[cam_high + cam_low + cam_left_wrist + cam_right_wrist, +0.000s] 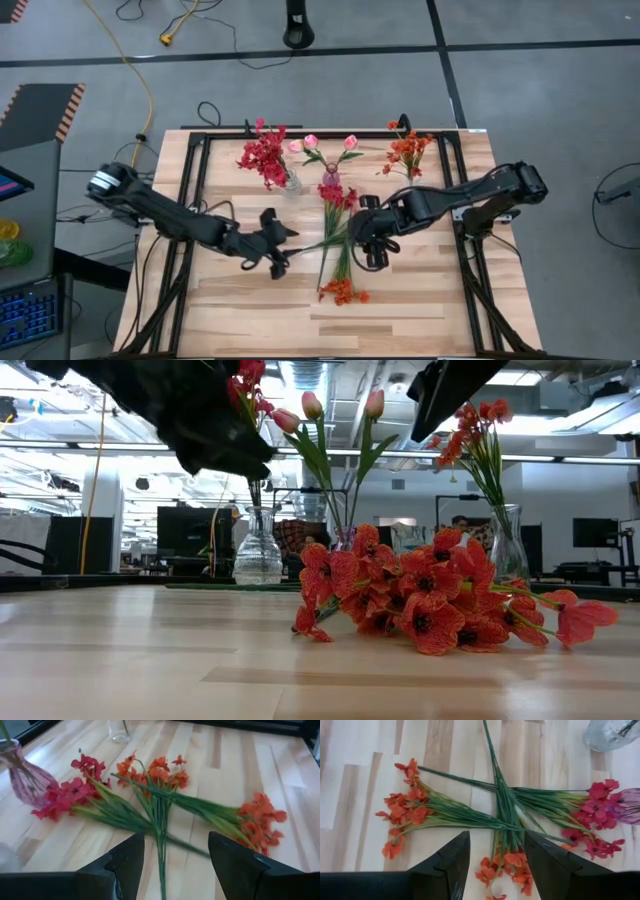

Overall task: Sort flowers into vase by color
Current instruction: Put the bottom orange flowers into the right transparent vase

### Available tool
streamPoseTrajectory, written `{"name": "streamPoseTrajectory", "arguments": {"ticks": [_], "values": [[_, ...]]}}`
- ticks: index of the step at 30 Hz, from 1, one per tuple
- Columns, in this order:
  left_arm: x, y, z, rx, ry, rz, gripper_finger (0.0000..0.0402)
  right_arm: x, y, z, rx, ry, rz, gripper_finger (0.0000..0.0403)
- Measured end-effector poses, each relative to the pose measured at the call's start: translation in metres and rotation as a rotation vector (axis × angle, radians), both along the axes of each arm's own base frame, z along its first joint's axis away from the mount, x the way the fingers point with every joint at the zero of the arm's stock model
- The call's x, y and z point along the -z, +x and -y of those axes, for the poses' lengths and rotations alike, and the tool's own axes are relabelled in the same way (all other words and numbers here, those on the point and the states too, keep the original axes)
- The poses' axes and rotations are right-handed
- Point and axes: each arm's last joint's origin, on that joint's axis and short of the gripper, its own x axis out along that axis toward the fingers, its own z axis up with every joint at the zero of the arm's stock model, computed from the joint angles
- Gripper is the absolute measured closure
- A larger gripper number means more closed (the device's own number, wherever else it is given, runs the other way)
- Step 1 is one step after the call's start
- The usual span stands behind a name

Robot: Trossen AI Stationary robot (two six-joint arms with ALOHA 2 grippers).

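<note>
L gripper (283, 252): jaws wide, nothing between them; hovers over the wooden table (420, 310), just beside the stem ends of the loose pile.
R gripper (368, 246): jaws wide too, empty; opp. side of the pile from the L gripper, w/ the stems running between the two.
Loose flowers (338, 240): lie crossed on the table between both grippers; in the R wrist view they fan out just ahead of its fingers (451, 862).
Red sprigs (338, 196): heads at the far end of the pile from the grippers, touching the pink vase.
Orange sprigs (342, 291): heads at the near end of the pile and on its right side.
Pink vase (330, 178): beyond the grippers, mid back; holds pale pink buds (311, 142).
Clear vase L (291, 183): back, closer to the L gripper; holds red blossoms (263, 155).
Clear vase R (508, 545): back, on the R gripper's side; holds orange blossoms (407, 150).
</note>
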Motion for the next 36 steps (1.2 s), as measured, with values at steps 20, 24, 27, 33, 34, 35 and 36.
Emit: {"name": "streamPoseTrajectory", "arguments": {"ticks": [20,24,27,33,34,35,36], "values": [[0.058,0.035,0.009,-0.062,0.027,0.022,0.0193,0.013,0.004,-0.031,-0.266,-0.108,-0.019,0.0191],[0.058,0.036,0.009,-0.059,0.029,0.027,0.0193,0.031,0.015,-0.035,-0.396,-0.182,-0.057,0.0191],[0.059,0.035,0.009,-0.058,0.031,0.016,0.0193,0.049,0.024,-0.039,-0.489,-0.234,-0.097,0.0191],[0.060,0.034,0.009,-0.051,0.024,-0.001,0.0193,0.084,0.041,-0.045,-0.649,-0.314,-0.163,0.0191],[0.060,0.034,0.009,-0.048,0.022,-0.002,0.0193,0.090,0.043,-0.045,-0.675,-0.326,-0.179,0.0191],[0.060,0.034,0.009,-0.049,0.022,-0.002,0.0193,0.096,0.045,-0.046,-0.697,-0.336,-0.192,0.0191],[0.060,0.034,0.009,-0.048,0.022,-0.002,0.0193,0.101,0.047,-0.047,-0.718,-0.345,-0.203,0.0191]]}}
